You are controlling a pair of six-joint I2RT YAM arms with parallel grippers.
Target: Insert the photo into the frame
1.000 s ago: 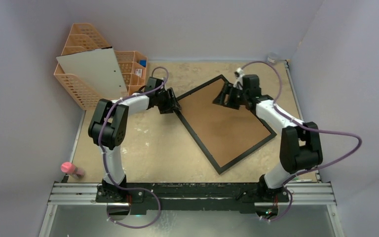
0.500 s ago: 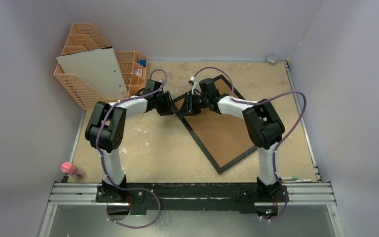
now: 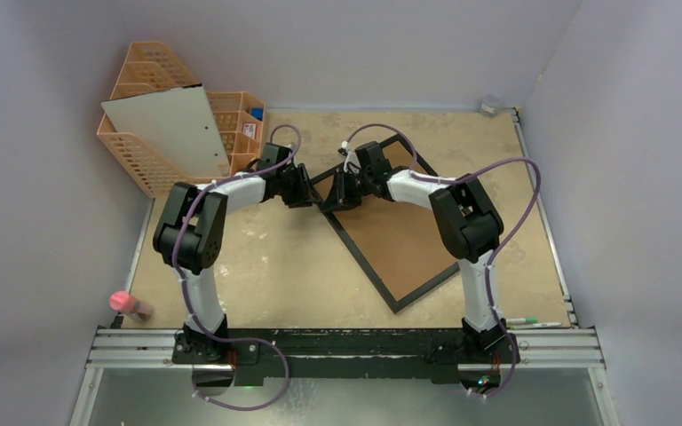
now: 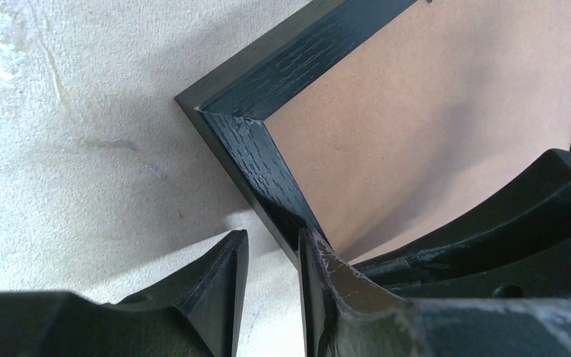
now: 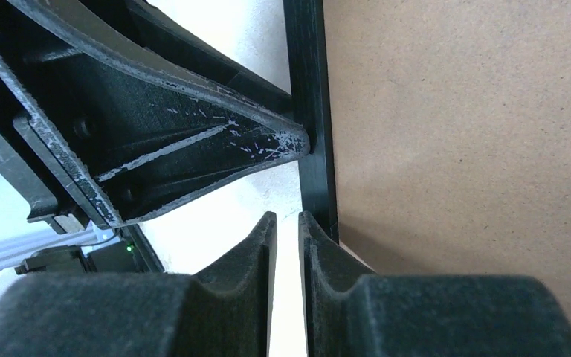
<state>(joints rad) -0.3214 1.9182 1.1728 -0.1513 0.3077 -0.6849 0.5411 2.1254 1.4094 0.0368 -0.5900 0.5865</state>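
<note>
The frame (image 3: 400, 235) lies flat with its brown back board up, turned like a diamond. The photo is not in view. My left gripper (image 3: 309, 189) is at the frame's left corner. In the left wrist view (image 4: 271, 238) its jaws stand a little apart: one finger is on the table outside the black border (image 4: 260, 160), the other is over the border's inner side. My right gripper (image 3: 336, 191) is right beside it over the same corner. In the right wrist view (image 5: 286, 219) only a thin slit shows between its jaws, with nothing in it, beside the border (image 5: 312, 89).
An orange basket organiser (image 3: 142, 155) stands at the back left with a white board (image 3: 169, 129) leaning in it. A pink object (image 3: 129, 303) lies at the near left. Pens (image 3: 528, 322) lie at the near right. The two grippers are almost touching.
My right arm has swung from the frame's far edge across to its left corner, beside my left gripper. The frame's right corner is now hidden behind my right arm. My left gripper stays put.
</note>
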